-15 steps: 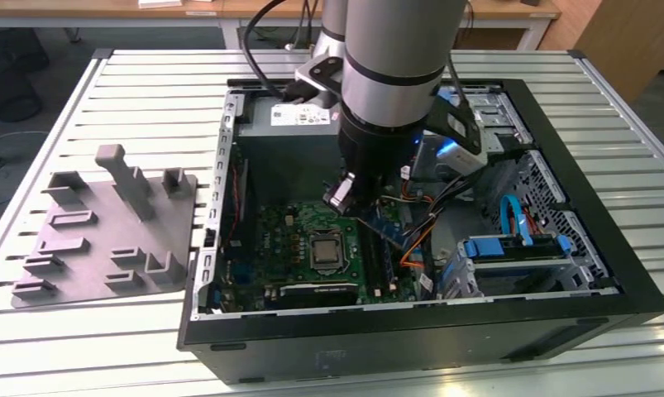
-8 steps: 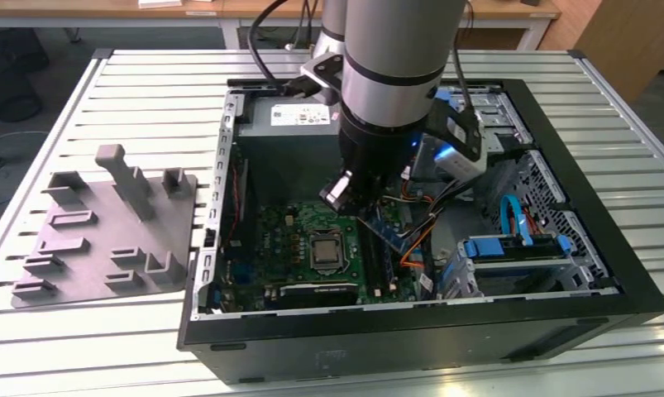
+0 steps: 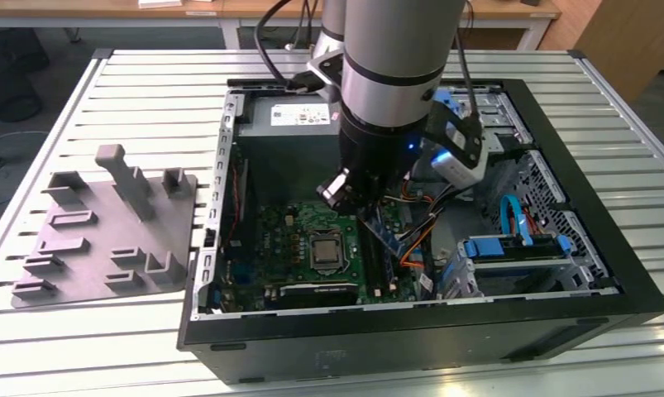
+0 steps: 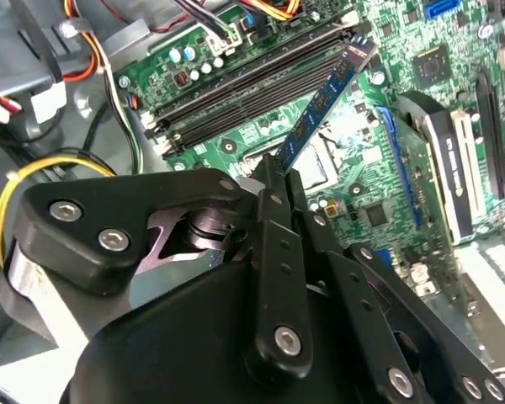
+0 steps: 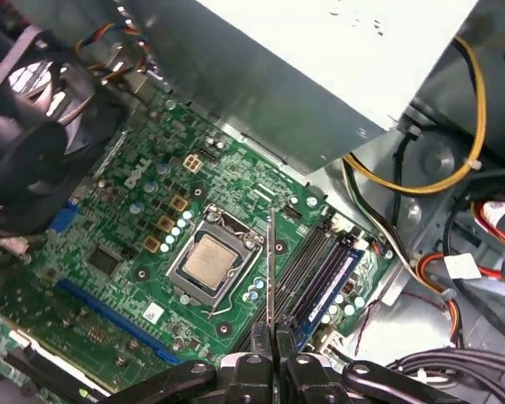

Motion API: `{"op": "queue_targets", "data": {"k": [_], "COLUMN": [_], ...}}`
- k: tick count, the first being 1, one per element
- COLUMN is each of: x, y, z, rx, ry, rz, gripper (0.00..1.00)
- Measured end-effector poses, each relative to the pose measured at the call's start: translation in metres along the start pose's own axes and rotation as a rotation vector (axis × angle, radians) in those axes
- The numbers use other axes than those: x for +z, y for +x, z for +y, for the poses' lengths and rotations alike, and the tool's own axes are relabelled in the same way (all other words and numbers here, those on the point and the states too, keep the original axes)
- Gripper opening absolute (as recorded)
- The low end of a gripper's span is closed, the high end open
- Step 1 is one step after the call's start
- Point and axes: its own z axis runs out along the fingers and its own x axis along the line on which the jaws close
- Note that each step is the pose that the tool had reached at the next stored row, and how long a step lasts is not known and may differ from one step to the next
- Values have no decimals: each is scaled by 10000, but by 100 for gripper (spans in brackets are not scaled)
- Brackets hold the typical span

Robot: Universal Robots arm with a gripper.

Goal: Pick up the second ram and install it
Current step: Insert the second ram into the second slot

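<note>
Currently holding second ram (image 4: 324, 105) in claw (image 4: 275, 181), pinched shut on one end, poised just above motherboard slots (image 4: 236, 88), near processor (image 5: 209, 259). Judged light, stiff, fragile; best gripped at edges, off contacts.

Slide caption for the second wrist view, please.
Black gripper shut on the slim, flat blue memory stick, its far end near the long black motherboard slots.

The exterior view is looking down on the open case (image 3: 420, 331); both wrist views are closely facing its motherboard (image 4: 370, 210) (image 5: 126, 227).
</note>
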Motion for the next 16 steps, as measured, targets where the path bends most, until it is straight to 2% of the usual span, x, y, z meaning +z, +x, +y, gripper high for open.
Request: {"op": "queue_targets", "data": {"k": [16], "x": [3], "y": [0], "z": [0], "rx": [2081], "ry": [84], "rz": [-73], "gripper": [14]}}
